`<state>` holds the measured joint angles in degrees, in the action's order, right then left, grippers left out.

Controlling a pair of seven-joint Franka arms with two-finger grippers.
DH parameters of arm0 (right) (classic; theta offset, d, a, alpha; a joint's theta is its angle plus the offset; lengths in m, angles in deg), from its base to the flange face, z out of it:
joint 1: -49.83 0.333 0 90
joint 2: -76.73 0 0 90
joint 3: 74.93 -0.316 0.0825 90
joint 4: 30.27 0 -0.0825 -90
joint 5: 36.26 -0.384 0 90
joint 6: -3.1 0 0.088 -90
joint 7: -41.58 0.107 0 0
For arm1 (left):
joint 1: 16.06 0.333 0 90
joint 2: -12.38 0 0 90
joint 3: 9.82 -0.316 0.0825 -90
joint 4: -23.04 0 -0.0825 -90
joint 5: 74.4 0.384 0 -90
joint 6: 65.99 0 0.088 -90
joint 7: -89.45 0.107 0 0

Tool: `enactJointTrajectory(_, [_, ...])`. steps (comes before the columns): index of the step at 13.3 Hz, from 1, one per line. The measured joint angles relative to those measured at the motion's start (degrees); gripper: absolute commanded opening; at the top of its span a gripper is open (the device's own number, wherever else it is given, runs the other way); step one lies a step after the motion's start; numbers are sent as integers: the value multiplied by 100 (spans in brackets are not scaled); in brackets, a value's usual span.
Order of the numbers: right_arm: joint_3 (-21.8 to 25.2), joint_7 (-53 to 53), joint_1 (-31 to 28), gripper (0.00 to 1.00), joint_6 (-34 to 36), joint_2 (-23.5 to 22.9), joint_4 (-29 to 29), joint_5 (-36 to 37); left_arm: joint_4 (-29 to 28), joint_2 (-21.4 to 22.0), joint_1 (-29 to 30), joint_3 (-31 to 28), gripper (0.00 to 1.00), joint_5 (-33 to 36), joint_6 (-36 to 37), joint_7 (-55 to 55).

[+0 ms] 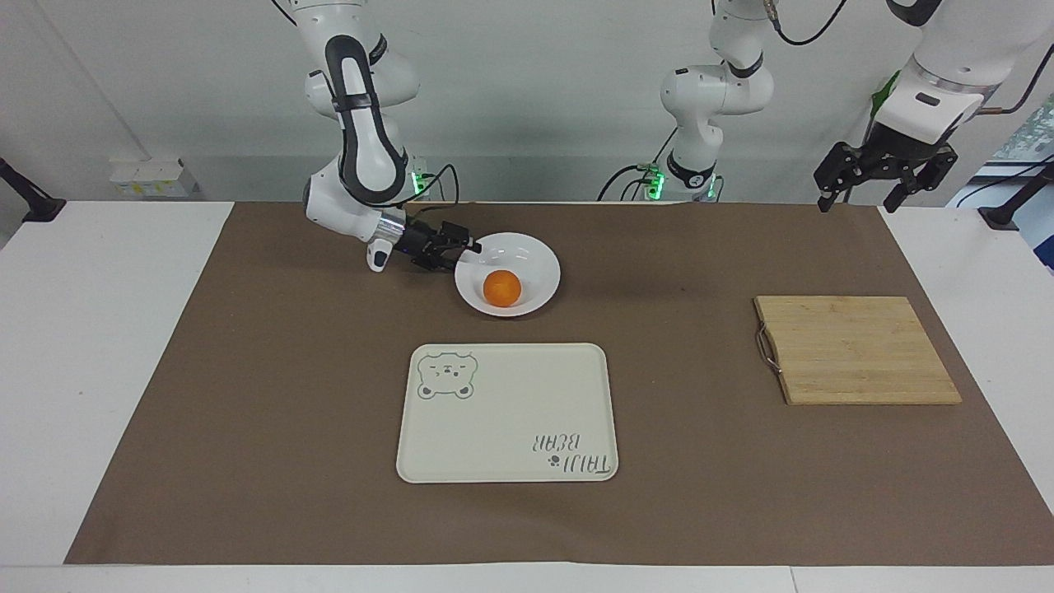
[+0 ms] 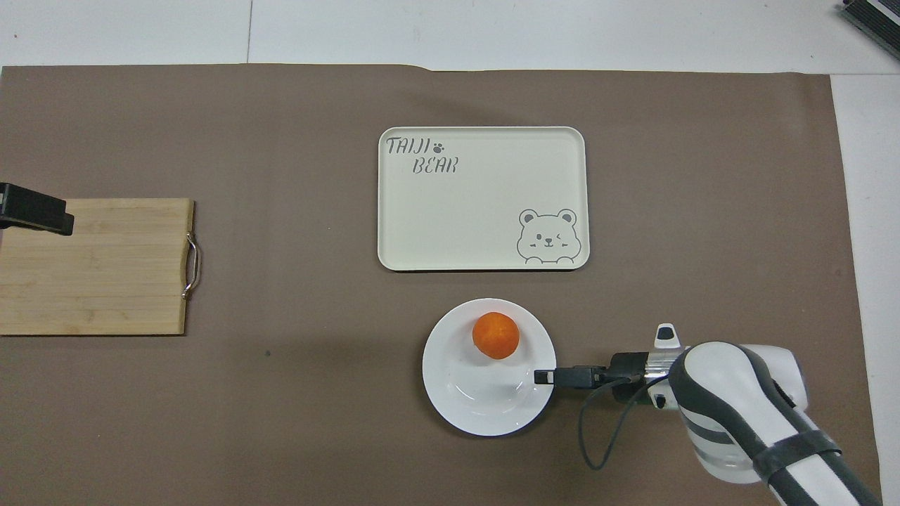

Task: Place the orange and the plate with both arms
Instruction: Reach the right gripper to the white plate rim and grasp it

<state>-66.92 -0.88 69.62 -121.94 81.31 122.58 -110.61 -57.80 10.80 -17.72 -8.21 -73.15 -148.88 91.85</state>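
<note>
We note the white plate (image 1: 535,251) on the brown mat (image 1: 247,412), nearer to the robots than the bear tray (image 1: 506,412). The orange (image 1: 502,287) lies in the plate at the tray-ward side, about 12 o'clock of the plate in the overhead view. The right gripper (image 1: 466,249) lies low and level, jaws parted, straddling the plate's rim at about 3 o'clock in that view. The left gripper (image 1: 885,183) hangs spread, holding nothing, above the mat's corner, the wooden cutting board (image 1: 856,350) below it.
</note>
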Motion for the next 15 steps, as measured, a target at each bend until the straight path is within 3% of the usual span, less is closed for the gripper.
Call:
enactJointTrajectory(1, [0,0,6,69,-35,0,4,0,0,0,0,0,100,0,0,0])
enactJointTrajectory(2, [0,0,22,55,-73,0,7,-1,0,0,0,0,100,0,0,0])
enactJointTrajectory(5, [0,10,110,46,-120,-1,22,-21,0,0,0,0,100,0,1,-1])
enactJointTrajectory(14, [3,-24,111,1,-146,-38,26,-26,0,0,0,0,100,0,3,-2])
enactJointTrajectory(15, [4,-114,110,0,-154,-50,14,-26,0,0,0,0,100,0,3,-2])
